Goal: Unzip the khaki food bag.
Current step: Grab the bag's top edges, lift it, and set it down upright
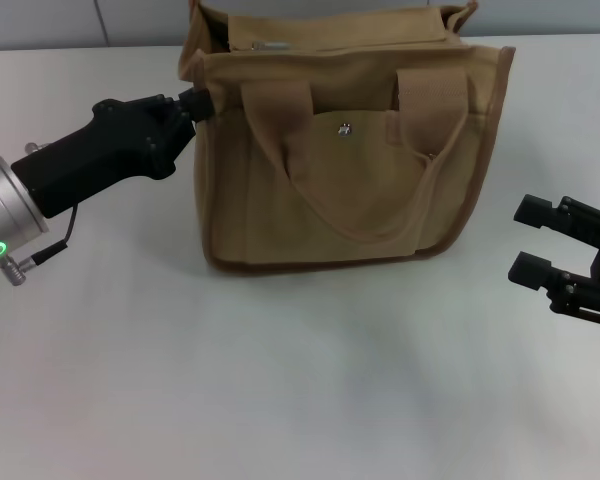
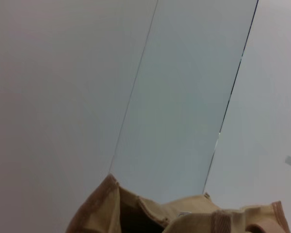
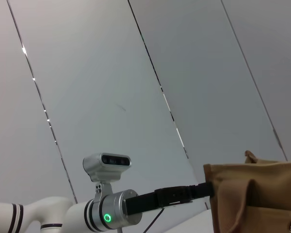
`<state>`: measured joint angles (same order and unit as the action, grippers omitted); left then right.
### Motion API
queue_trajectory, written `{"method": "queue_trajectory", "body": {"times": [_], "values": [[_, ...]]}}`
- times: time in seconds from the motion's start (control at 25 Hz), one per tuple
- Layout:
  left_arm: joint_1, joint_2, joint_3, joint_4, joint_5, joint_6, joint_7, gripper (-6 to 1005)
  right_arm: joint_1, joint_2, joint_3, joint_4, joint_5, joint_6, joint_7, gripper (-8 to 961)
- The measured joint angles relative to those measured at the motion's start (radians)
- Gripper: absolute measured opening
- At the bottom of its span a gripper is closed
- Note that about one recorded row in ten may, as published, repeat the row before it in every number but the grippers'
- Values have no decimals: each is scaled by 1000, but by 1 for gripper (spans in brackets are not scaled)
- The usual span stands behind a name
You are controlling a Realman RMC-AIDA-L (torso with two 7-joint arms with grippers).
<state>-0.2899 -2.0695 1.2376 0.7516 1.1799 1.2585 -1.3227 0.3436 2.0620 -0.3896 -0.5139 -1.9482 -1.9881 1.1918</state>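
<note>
The khaki food bag (image 1: 340, 170) stands upright at the back middle of the white table, front pocket and snap facing me. A bit of silver zipper (image 1: 270, 46) shows on its top, with a dark gap at the top's left end. My left gripper (image 1: 202, 102) is at the bag's upper left corner, its narrow black tip closed on the edge there. The left wrist view shows only the bag's top (image 2: 184, 218). My right gripper (image 1: 528, 240) is open and empty, low at the right, apart from the bag. The right wrist view shows the bag (image 3: 257, 199) and the left arm (image 3: 174, 196).
The white table (image 1: 280, 380) spreads out in front of the bag and on both sides of it. A grey panelled wall (image 2: 184, 97) stands behind the table. The robot's left wrist camera (image 3: 109, 165) shows in the right wrist view.
</note>
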Motion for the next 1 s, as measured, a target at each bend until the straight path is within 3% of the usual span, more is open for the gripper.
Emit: {"method": "queue_trajectory", "body": {"times": [0.48,0.6,0.72,1.0], "values": [[-6,2,-40,-9,0,15,51,22,11,0,1,0,38,-4,4,779],[-23,7,-92,-11,1,22,60,22,24,-1,2,0,107,-7,16,779],[-59,25,-165,-11,7,27,61,22,40,1,1,5,167,0,50,779],[-155,51,-288,3,6,59,94,21,143,2,-8,42,185,26,143,778]]}}
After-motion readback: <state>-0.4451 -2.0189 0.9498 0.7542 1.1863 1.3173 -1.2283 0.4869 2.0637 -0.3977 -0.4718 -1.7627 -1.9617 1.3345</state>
